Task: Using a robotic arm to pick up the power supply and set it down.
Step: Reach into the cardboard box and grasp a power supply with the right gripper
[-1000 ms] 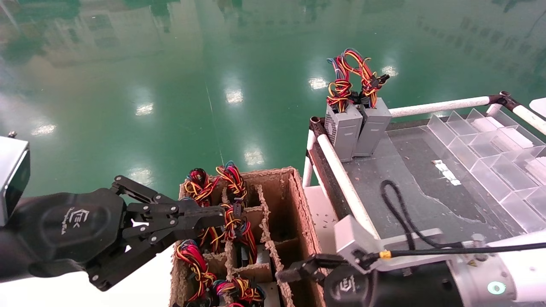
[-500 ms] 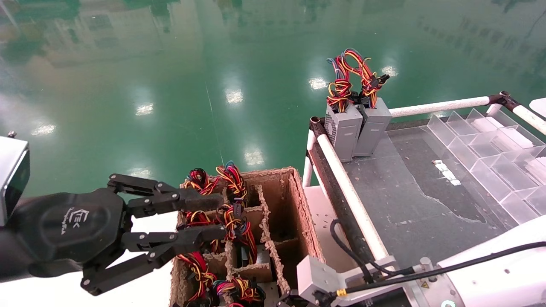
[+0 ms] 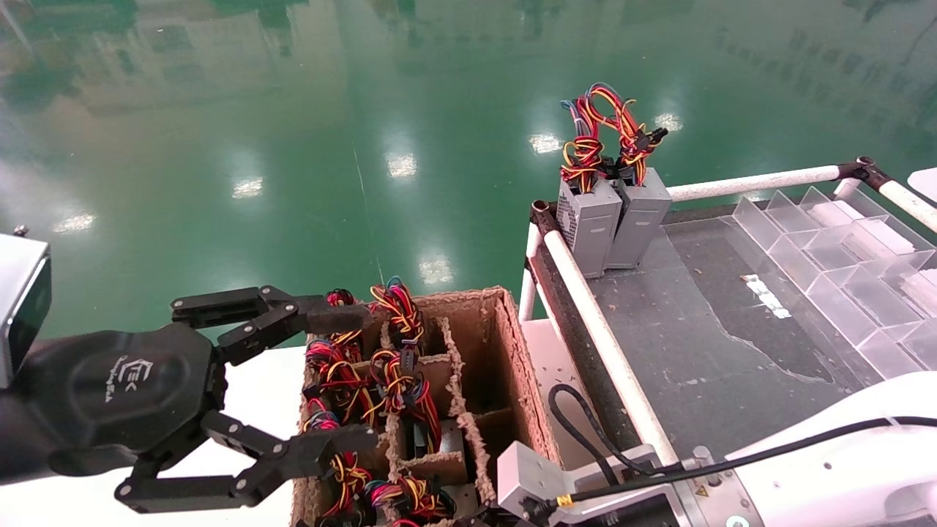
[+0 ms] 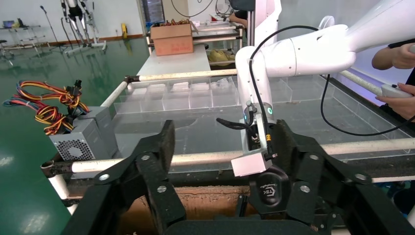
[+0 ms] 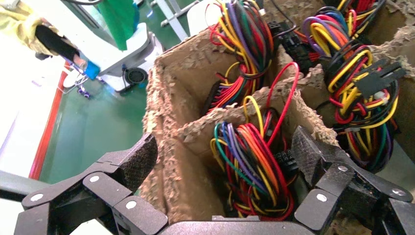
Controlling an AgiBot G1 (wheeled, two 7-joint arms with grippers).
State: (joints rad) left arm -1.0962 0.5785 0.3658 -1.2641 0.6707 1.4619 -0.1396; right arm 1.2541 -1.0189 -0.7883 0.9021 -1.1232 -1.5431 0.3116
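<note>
Overhead, glossy green floor [image 3: 351, 146], dark bench [image 3: 695, 329], left tool [image 3: 344, 380] spread apart, right tool [image 5: 225, 161] splayed over cardboard crate [image 3: 512, 344]

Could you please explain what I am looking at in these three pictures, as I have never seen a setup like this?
This is a two-armed robot seen through its own cameras. The wide picture comes from its head, looking down. The other two come from cameras on each wrist.

The left gripper, black with jointed fingers, is spread wide open beside a cardboard crate. The crate is split into compartments, several holding power supplies topped with coloured wire bundles.

The right gripper, on the white arm at the lower edge of the head view, is also open. Its wrist camera shows it hanging over one wire bundle in the crate.

Neither gripper holds anything. Two more grey power supplies stand upright on the grey table, near clear plastic bins.
</note>
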